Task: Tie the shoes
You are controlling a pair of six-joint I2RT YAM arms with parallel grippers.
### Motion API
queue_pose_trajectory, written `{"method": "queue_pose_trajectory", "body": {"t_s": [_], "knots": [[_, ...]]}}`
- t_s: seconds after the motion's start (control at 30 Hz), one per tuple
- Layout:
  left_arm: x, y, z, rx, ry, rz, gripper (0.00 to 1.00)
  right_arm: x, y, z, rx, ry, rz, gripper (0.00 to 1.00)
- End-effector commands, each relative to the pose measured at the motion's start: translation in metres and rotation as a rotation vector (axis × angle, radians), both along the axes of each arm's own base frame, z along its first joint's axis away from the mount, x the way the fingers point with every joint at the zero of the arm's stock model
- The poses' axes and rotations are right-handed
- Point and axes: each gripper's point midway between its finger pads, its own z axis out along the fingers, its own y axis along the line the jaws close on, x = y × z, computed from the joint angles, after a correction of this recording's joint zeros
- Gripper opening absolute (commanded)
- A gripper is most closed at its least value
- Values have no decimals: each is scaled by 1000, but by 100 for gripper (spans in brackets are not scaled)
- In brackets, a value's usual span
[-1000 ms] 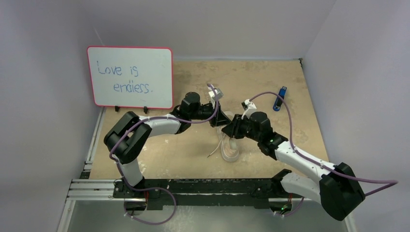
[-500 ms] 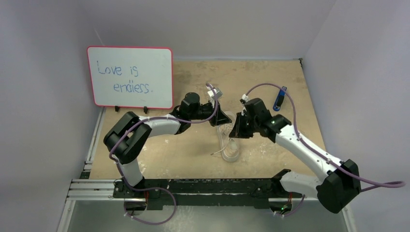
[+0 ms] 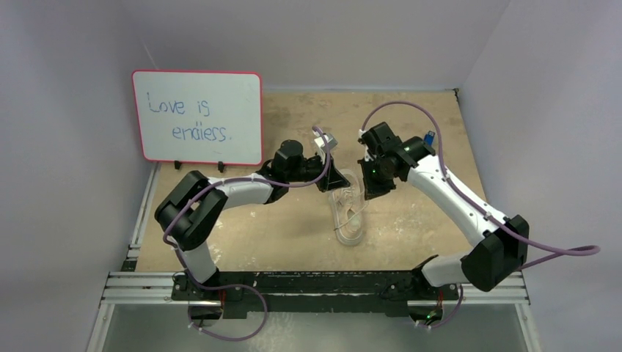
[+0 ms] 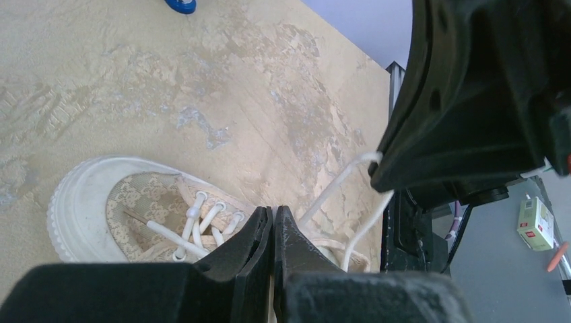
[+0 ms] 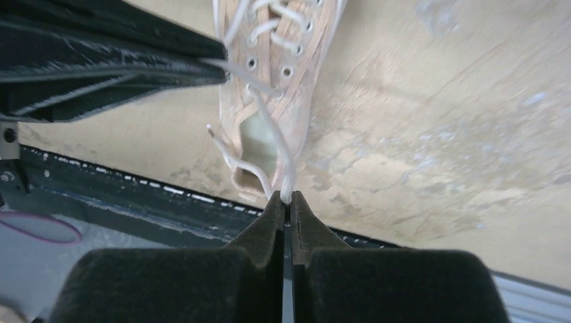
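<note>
The pale pink-beige sneaker (image 3: 350,220) lies on the board, heel towards the arms' bases. It also shows in the left wrist view (image 4: 128,202) and the right wrist view (image 5: 289,40). My left gripper (image 3: 339,185) is shut above the shoe's toe end; the right wrist view shows a white lace (image 5: 236,67) running into its tip (image 5: 219,64). My right gripper (image 3: 367,192) is shut on another white lace (image 5: 273,141), pinched at its fingertips (image 5: 287,196) and held taut above the shoe. The two grippers are close together.
A whiteboard (image 3: 198,116) with a red rim stands at the back left. A blue stick-shaped object (image 3: 424,149) lies at the back right. A black rail (image 3: 315,282) runs along the near edge of the board.
My right arm has swung back and away from the near edge, drawing its lace up and taut. The loose lace end left of the shoe has lifted off the board. My left gripper has hardly moved.
</note>
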Motion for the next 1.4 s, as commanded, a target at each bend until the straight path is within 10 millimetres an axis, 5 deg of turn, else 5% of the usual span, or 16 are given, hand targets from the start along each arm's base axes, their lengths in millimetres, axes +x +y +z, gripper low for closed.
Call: {"method": "queue_pose_trajectory", "body": {"t_s": [0.0,0.2,0.37,0.53,0.67,0.73,0.8,0.9,1.1,1.27,1.37], "knots": [[-1,4,27,-38,-84,-13,0,29,-20,18,-90,-112,111,1],[-5,9,26,-33,-83,-1,0,82,-42,26,-257,-312,86,8],[-11,15,24,-41,-70,15,0,135,-33,38,-243,-581,21,9],[-13,20,16,-25,-55,32,0,173,-11,36,-196,-716,53,30],[-10,20,9,-10,-46,45,0,184,-39,14,-298,-641,-25,54],[-10,20,7,-2,-46,42,0,172,-65,-5,-278,-454,-106,56],[-9,20,5,8,-49,42,0,136,-76,-32,-190,-194,-145,57],[-7,20,1,28,-57,39,0,98,-59,-48,-28,-58,-69,58],[-2,15,-2,52,-48,20,0,74,-30,-58,247,83,-132,58],[-1,13,-3,58,-40,12,0,67,-41,-76,205,46,-178,56],[-1,12,1,51,-39,9,0,72,-50,-86,139,12,-61,48]]}}
